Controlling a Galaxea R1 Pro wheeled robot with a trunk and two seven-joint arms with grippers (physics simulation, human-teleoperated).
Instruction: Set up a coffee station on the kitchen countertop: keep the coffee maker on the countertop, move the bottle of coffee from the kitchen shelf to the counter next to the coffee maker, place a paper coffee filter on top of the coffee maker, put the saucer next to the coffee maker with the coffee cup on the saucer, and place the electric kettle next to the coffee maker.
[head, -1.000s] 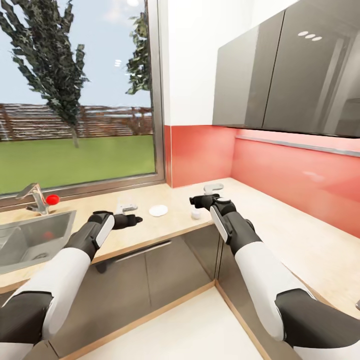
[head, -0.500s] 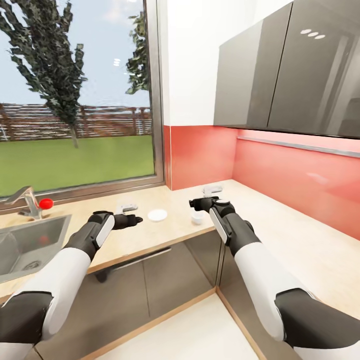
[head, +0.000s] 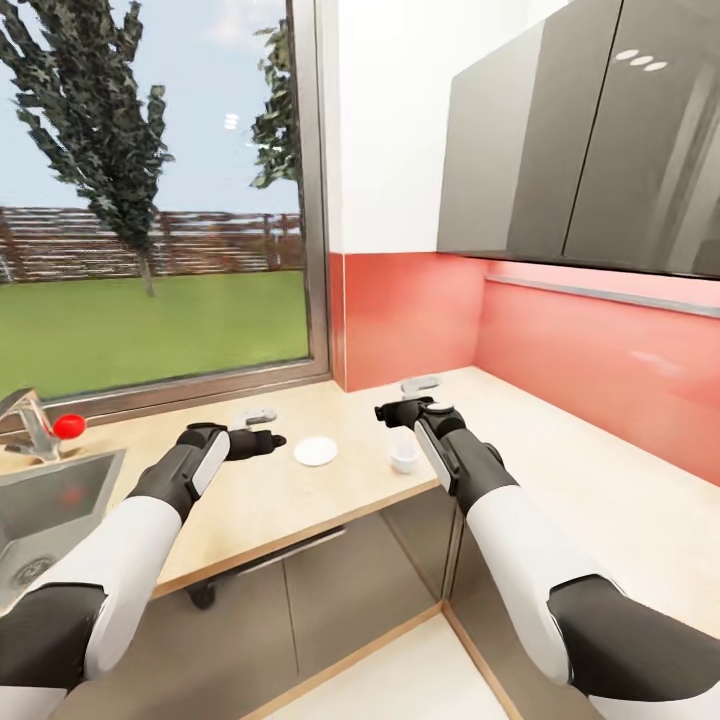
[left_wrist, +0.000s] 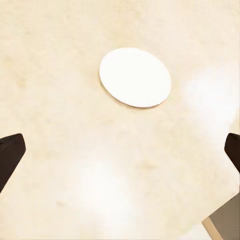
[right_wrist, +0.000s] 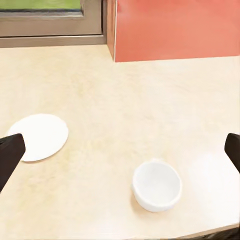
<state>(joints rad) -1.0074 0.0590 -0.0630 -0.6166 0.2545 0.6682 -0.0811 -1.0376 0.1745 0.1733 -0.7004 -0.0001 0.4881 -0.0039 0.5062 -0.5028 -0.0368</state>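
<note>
A flat white saucer (head: 315, 451) lies on the beige countertop (head: 300, 490) near the corner, and it also appears in the left wrist view as the saucer (left_wrist: 135, 77). To its right, close to the counter's front edge, stands a small white coffee cup (head: 404, 457), separate from the saucer. The right wrist view has both the cup (right_wrist: 157, 185) and the saucer (right_wrist: 37, 136). My left gripper (head: 270, 440) hovers just left of the saucer, open, with dark fingertips (left_wrist: 10, 155) wide apart. My right gripper (head: 385, 411) hangs above and behind the cup, open and empty.
A steel sink (head: 40, 500) with a red-knobbed faucet (head: 68, 425) sits at the far left under the window. Two small white-grey objects (head: 253, 416) (head: 420, 383) rest near the back of the counter. Red backsplash and dark wall cabinets (head: 590, 150) line the right side.
The whole view has shifted: the sink slid left and the counter corner came closer, so the camera moved. Both arms hold the same pose; saucer and cup stay put on the counter.
</note>
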